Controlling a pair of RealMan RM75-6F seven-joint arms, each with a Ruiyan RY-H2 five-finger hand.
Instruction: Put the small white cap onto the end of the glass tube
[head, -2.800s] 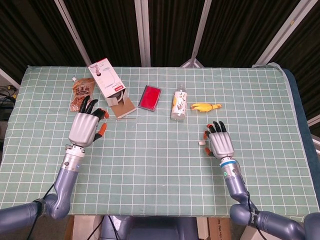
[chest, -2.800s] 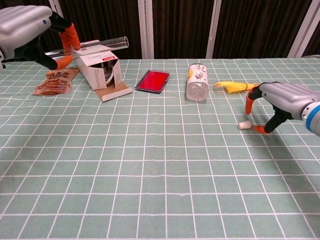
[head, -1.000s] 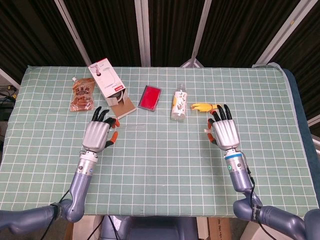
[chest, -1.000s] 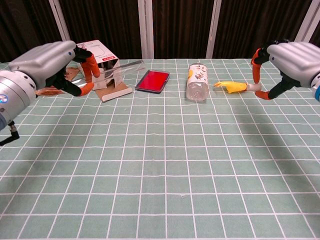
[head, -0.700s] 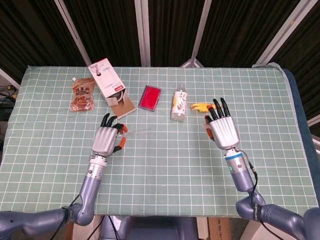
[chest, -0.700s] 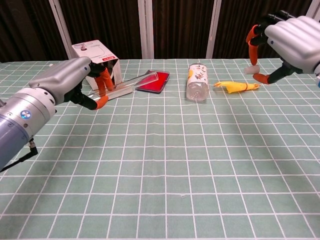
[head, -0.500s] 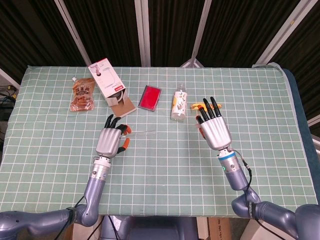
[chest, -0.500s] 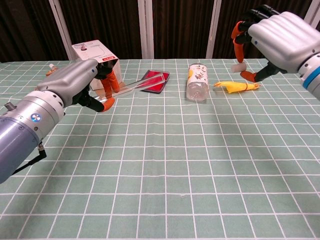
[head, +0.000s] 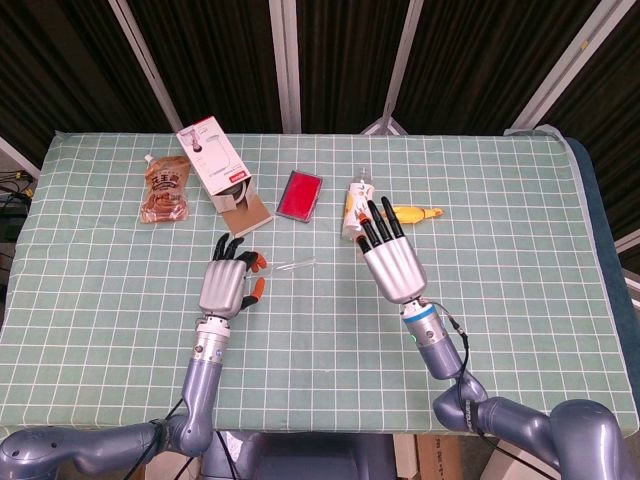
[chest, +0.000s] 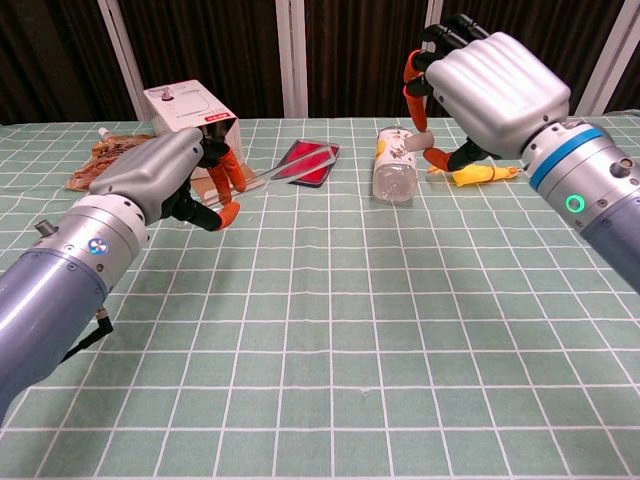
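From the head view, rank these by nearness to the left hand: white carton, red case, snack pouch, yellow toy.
From the left hand:
1. white carton, just beyond it, slightly left
2. red case, beyond, to the right
3. snack pouch, far left; close to the red case's rank
4. yellow toy, far right

The head view looked steeply down from above the robot, taking in the whole desk (head: 500, 200) from its near edge to the far curtains. The chest view sat low and close, facing forward across the desk. Both shared the far row of clutter.
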